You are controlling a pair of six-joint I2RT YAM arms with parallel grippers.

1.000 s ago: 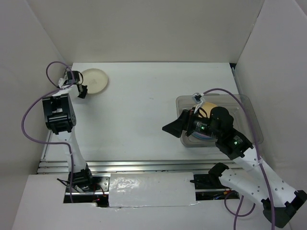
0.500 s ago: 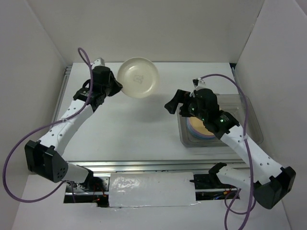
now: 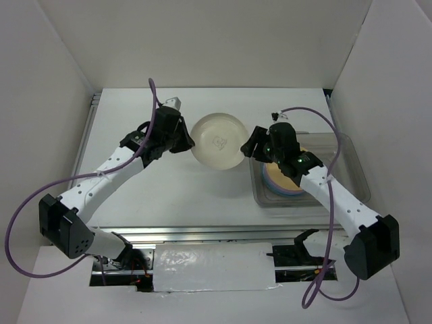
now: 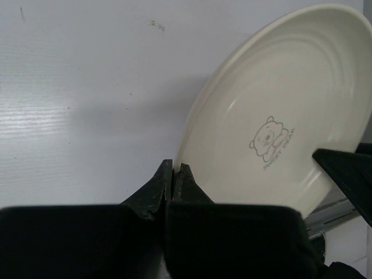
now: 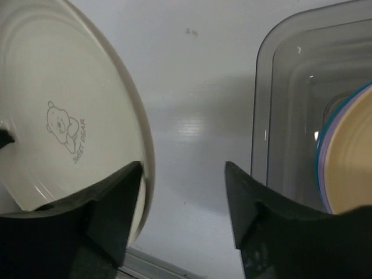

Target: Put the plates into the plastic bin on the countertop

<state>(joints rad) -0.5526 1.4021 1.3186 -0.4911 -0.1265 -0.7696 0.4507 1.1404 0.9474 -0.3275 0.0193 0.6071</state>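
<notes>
A handover seems to be happening: the left end effector (image 4: 172, 174) is clenching the plate (image 3: 217, 140) rim above the counter's middle, beside the bin (image 3: 344, 152). The right end effector (image 5: 183, 168) is standing released around the opposite rim and should be closing there next.

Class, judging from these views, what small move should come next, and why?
Probably close the right gripper on the cream plate: its rim sits between the open jaws, while the left gripper pinches the opposite edge, short of the plastic bin.
</notes>
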